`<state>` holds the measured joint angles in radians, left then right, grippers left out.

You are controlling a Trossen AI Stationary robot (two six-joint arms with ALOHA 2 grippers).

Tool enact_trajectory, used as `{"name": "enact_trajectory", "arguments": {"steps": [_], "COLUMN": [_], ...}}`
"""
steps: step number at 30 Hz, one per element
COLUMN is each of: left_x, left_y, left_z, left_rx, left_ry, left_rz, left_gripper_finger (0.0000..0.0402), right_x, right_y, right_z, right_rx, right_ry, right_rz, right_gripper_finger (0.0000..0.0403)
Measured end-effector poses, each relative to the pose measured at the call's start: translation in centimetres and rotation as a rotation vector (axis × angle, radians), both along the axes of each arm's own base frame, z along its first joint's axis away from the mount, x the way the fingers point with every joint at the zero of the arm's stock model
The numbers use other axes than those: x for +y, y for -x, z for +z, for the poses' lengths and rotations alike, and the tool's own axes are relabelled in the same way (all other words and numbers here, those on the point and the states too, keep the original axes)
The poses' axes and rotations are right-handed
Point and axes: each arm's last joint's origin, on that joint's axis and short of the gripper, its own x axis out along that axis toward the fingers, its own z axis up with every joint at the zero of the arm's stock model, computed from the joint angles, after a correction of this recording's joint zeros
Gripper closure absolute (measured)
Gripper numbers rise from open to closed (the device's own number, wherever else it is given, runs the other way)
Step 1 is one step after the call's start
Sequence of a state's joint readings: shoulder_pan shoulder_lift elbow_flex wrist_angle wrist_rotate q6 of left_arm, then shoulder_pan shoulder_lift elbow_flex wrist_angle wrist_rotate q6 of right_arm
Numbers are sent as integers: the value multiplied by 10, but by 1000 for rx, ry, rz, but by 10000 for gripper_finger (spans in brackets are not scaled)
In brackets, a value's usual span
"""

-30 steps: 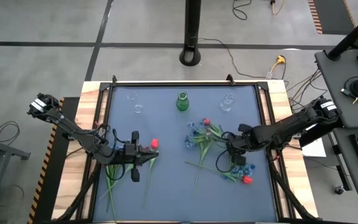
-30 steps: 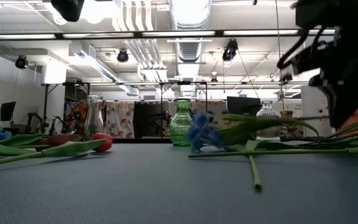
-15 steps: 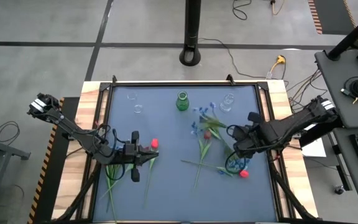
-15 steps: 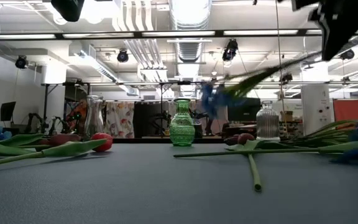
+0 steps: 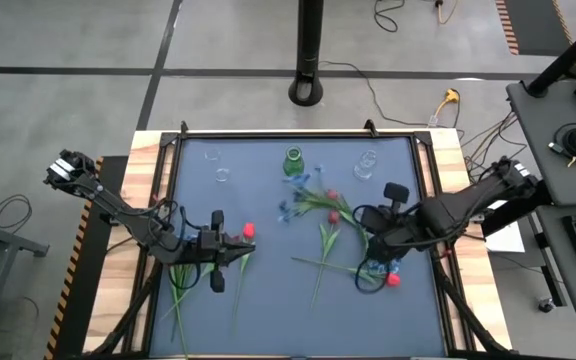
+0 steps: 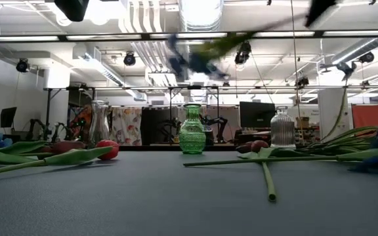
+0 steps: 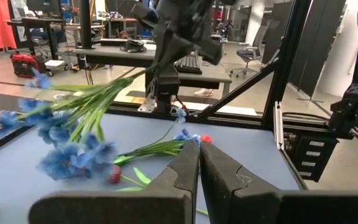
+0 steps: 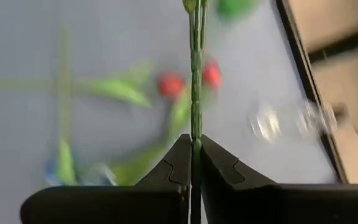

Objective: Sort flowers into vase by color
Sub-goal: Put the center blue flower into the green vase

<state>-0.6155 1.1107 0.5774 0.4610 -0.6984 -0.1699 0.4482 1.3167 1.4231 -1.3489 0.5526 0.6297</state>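
1. Above the counter (image 5: 198,310), my right end effector (image 8: 193,163) is clenched on the green stem of a blue sprig (image 5: 290,207), lifted near the green vase (image 5: 294,163).
2. My left end effector (image 5: 238,241) is clenched, empty, beside a red tulip (image 5: 250,230).
3. More flowers (image 5: 340,255) lie on the counter.

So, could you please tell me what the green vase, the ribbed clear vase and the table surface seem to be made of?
Green vase: probably glass, translucent and glossy, with light showing through its patterned body.
Ribbed clear vase: likely clear glass or plastic; the room behind shows through its ridged walls.
Table surface: a matte blue-grey mat, possibly fabric or rubber, showing fine texture and no reflections.
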Motion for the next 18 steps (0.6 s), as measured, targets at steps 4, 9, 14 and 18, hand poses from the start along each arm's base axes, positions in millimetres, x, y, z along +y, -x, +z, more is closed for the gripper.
{"name": "enact_trajectory", "arguments": {"steps": [4, 9, 14, 18], "left_x": [0, 0, 0, -3], "left_y": [0, 0, 0, -4], "left_z": [2, 2, 4, 6], "left_rx": [-16, -19, -37, -86], "left_ry": [10, 6, -5, -25], "left_rz": [-3, -3, -9, -18], "left_gripper_finger": [401, 401, 401, 401], "right_x": [0, 3, 1, -3], "right_y": [-3, -16, -26, -29], "right_z": [18, 23, 3, -31], "right_rx": [-238, -527, -764, -940], "right_ry": [31, 79, 128, 119], "right_rz": [74, 214, 295, 303], "right_gripper_finger": [391, 391, 391, 391]}}
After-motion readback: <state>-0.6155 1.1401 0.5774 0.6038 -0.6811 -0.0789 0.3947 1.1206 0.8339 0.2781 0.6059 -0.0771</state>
